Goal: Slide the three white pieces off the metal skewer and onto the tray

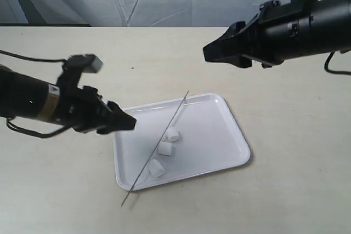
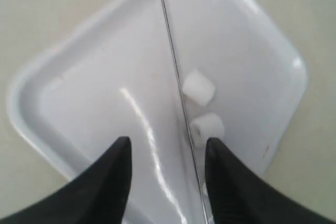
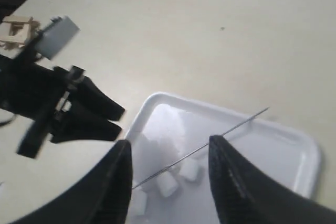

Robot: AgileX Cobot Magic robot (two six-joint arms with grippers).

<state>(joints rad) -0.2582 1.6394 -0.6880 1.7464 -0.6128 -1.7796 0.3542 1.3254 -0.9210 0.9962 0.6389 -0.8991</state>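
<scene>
Now 3 white pieces [image 1: 165, 148] lie on the tray [image 1: 214, 130] beside the metal skewer [image 1: 173, 118]; left gripper [image 1: 130, 123] and right gripper [image 1: 207, 54] gape empty. Pulling back low, I could clip the overhanging skewer, scattering them.

Three white pieces [image 1: 165, 148] loose on glossy white tray [image 1: 219, 135], thin metal skewer [image 1: 175, 113] diagonal just beside
</scene>
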